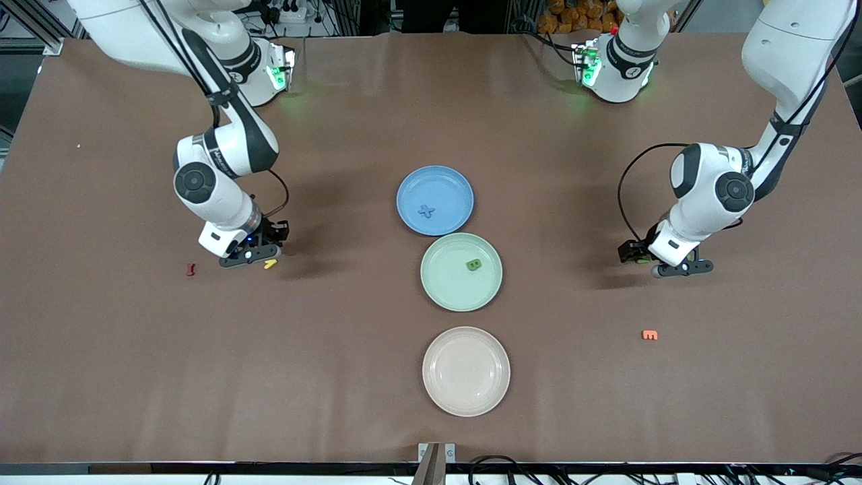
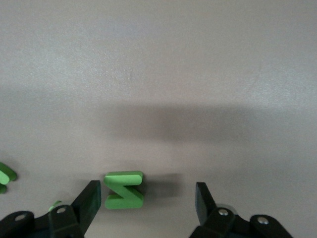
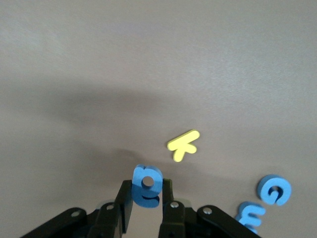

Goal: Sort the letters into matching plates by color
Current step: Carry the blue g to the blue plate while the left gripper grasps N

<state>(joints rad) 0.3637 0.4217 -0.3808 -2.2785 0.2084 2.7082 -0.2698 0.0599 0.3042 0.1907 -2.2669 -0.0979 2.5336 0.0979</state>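
My right gripper [image 1: 254, 254] is low over the table toward the right arm's end. In the right wrist view it [image 3: 147, 192] is shut on a small blue letter [image 3: 147, 184]. A yellow letter [image 1: 270, 263] lies beside it and also shows in the right wrist view [image 3: 183, 145]. My left gripper [image 1: 667, 268] is low toward the left arm's end. It [image 2: 147, 191] is open, with a green Z-shaped letter [image 2: 124, 190] on the table between its fingers, close to one finger [image 2: 89, 198]. The blue plate [image 1: 451, 188] holds a blue letter [image 1: 425, 211]. The mint green plate [image 1: 444, 283] holds a green letter [image 1: 474, 265]. The cream plate [image 1: 466, 370] holds nothing.
A red letter [image 1: 190, 269] lies near the right gripper. An orange letter [image 1: 650, 334] lies nearer the front camera than the left gripper. Two more blue letters [image 3: 274, 190] lie near the right gripper. More green letters [image 2: 6, 174] lie beside the left gripper.
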